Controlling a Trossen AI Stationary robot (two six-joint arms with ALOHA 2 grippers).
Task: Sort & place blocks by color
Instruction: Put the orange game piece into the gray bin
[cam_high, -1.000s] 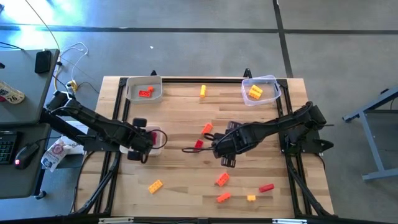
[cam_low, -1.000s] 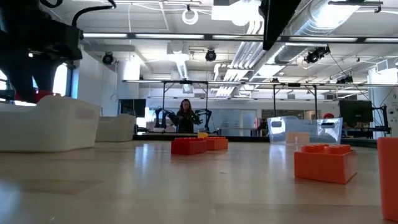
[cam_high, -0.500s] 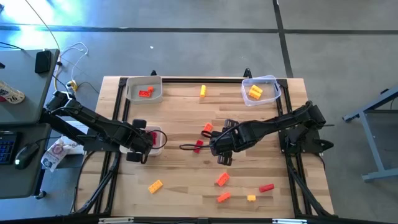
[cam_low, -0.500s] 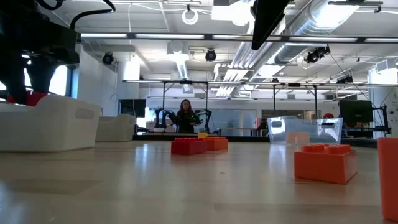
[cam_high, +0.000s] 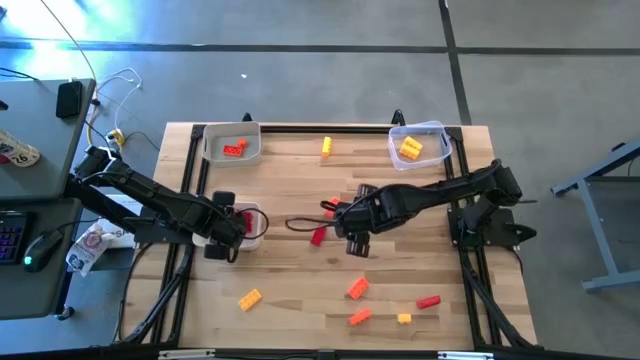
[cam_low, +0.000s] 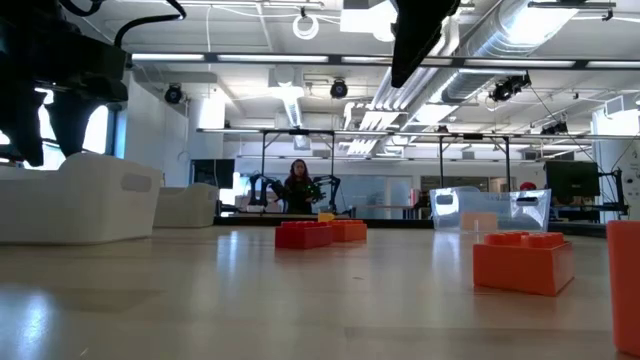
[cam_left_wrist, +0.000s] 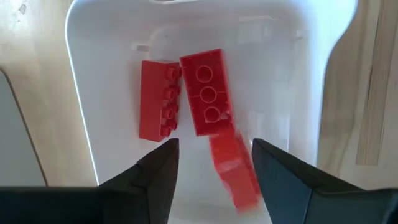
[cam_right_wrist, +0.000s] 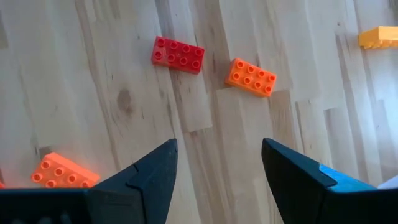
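Hovering mid-bench, the right gripper holds its jaws wide and empty; a red block and an orange block lie ahead of them, long axes crosswise. The left gripper, jaws apart, hangs over a white tray of red blocks.

Three trays and about fifteen blocks.

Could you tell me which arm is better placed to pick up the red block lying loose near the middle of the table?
The right. Its open right gripper hovers beside the red block, while the left gripper is over the white tray.
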